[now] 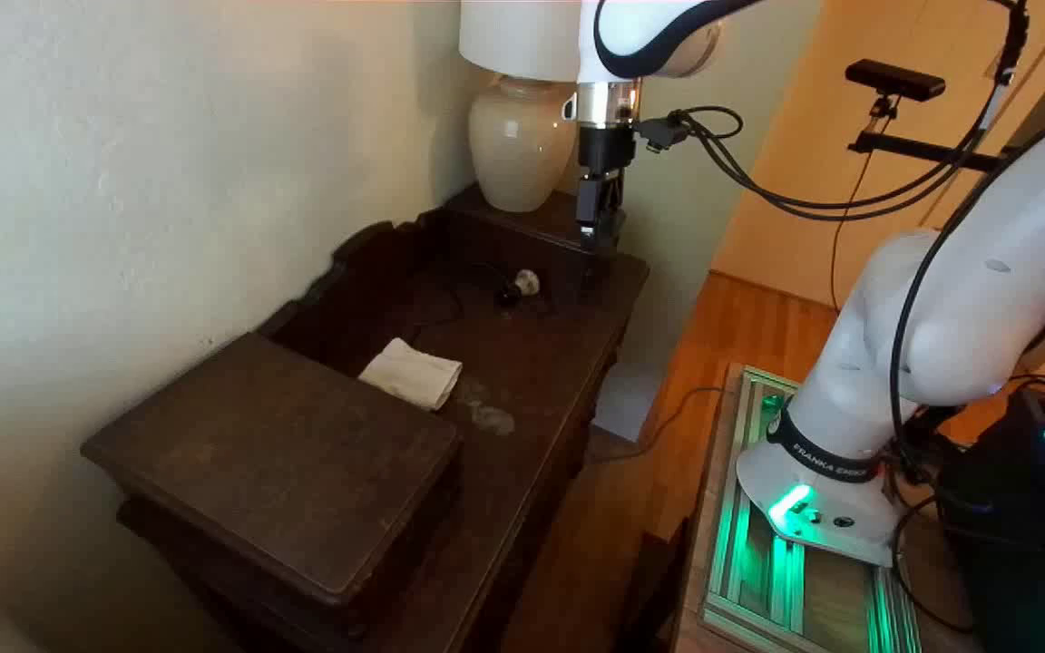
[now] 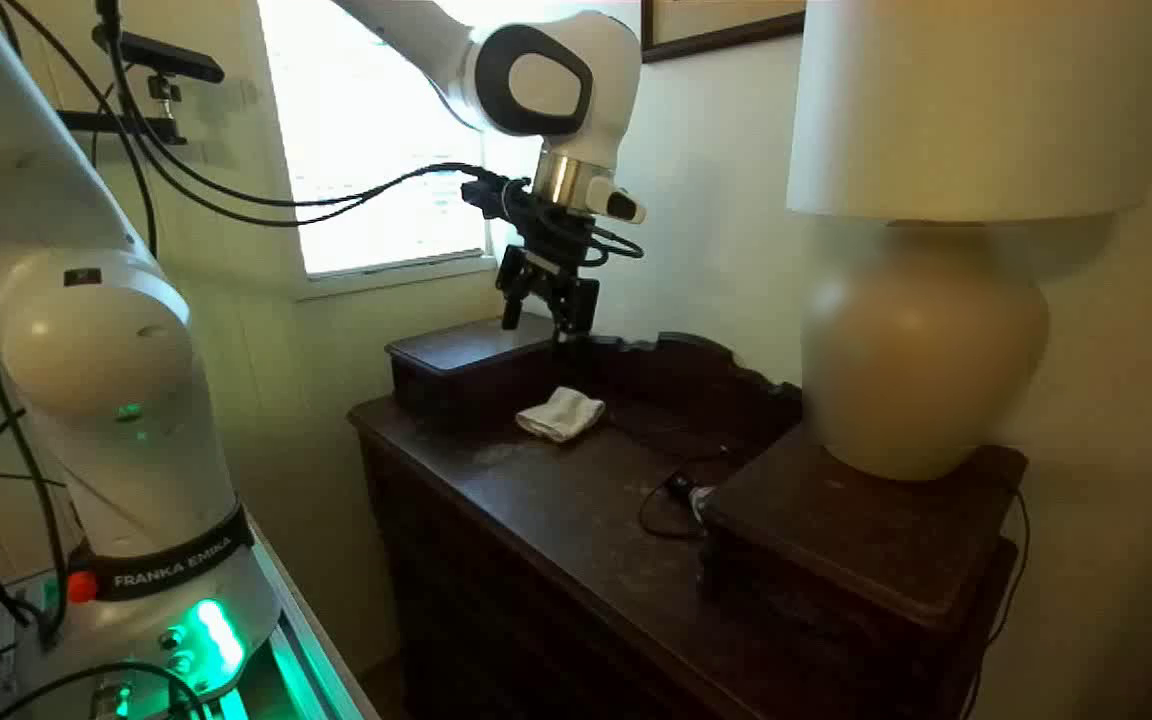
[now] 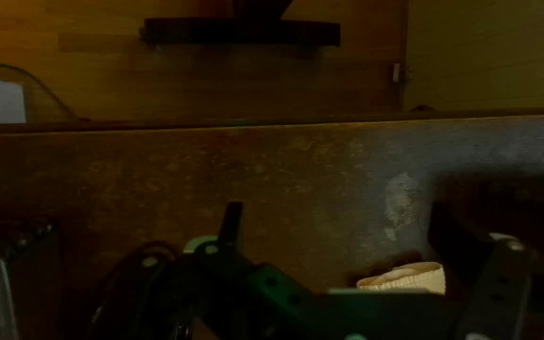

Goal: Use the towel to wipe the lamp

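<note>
The towel is a folded white cloth lying on the dark dresser top, shown in both exterior views (image 1: 412, 372) (image 2: 562, 414). In the wrist view the towel (image 3: 409, 278) is partly hidden behind the gripper body. The lamp has a cream, glossy rounded base and a white shade, and stands on the raised end of the dresser in both exterior views (image 1: 518, 145) (image 2: 921, 350). My gripper (image 2: 541, 325) points down above the dresser, apart from both towel and lamp. In the wrist view its fingers (image 3: 335, 212) are spread with nothing between them. It also shows side-on in an exterior view (image 1: 593, 238).
The dresser (image 1: 532, 363) has a raised box (image 1: 278, 453) at the end away from the lamp and a carved back rail (image 2: 696, 350) along the wall. A cord with a pale plug or bulb (image 1: 527, 282) lies near the lamp end. Cables hang from the arm.
</note>
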{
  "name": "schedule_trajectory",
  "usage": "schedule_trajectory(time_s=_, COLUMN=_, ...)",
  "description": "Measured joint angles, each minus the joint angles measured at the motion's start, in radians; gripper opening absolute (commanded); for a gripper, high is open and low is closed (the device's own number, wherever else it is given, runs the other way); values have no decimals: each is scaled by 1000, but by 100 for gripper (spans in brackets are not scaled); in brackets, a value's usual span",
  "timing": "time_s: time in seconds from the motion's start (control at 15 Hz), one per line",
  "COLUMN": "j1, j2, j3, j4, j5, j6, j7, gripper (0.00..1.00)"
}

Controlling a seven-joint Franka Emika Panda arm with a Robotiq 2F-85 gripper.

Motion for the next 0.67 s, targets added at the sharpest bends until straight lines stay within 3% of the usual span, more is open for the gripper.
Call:
schedule_trajectory(time_s=0.4, j1=-3, j2=9, j3=11, j4=4, j5=0, j6=3, j7=-1, gripper=100)
schedule_trajectory(time_s=0.67, j1=14, j2=107, j3=59, j4=63, j5=1, j6=58, j7=-27, gripper=100)
